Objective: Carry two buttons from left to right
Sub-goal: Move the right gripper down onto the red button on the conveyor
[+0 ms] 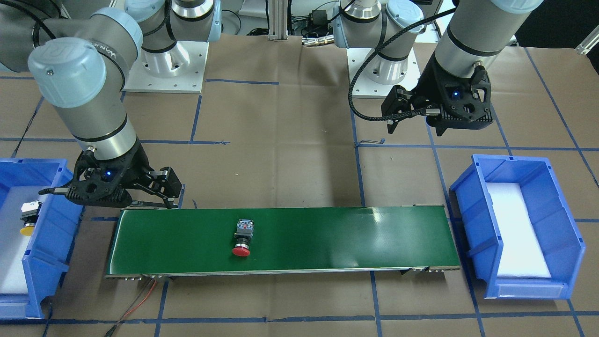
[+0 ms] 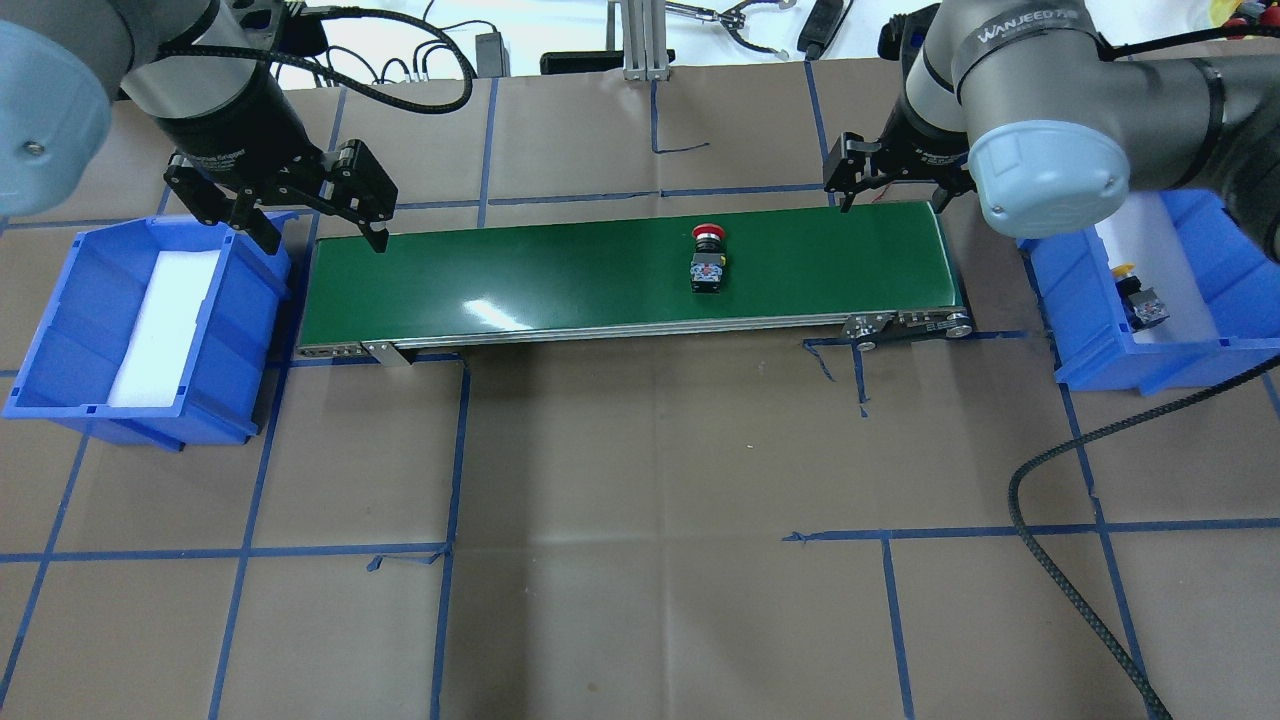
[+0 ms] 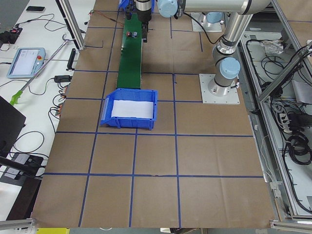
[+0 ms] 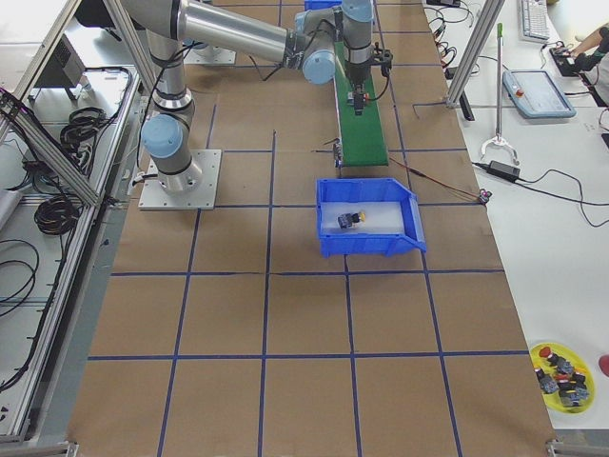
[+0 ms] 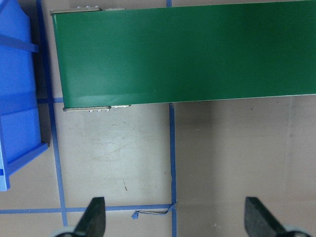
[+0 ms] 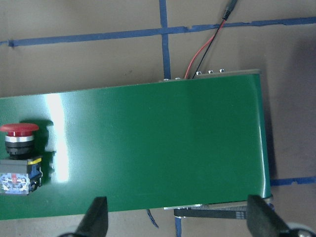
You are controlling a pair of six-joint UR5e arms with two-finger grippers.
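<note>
The red button (image 2: 707,258) lies on its side on the green conveyor belt (image 2: 560,285), right of the middle, and also shows at the left edge of the right wrist view as the red button (image 6: 19,153). The yellow button (image 2: 1135,295) lies in the blue bin (image 2: 1200,350) at the right end. My right gripper (image 2: 888,195) hovers open over the belt's far right end, apart from the red button. Above the paper beside the belt's left end, my left gripper (image 2: 320,235) is open and holds nothing; its fingertips (image 5: 94,217) frame bare paper.
A second blue bin (image 2: 60,330) with a white foam liner stands at the belt's left end. A black cable (image 2: 1060,560) loops across the table's near right. Red and black wires (image 6: 205,47) leave the belt's right end. A yellow dish (image 4: 561,376) with spare buttons sits far off.
</note>
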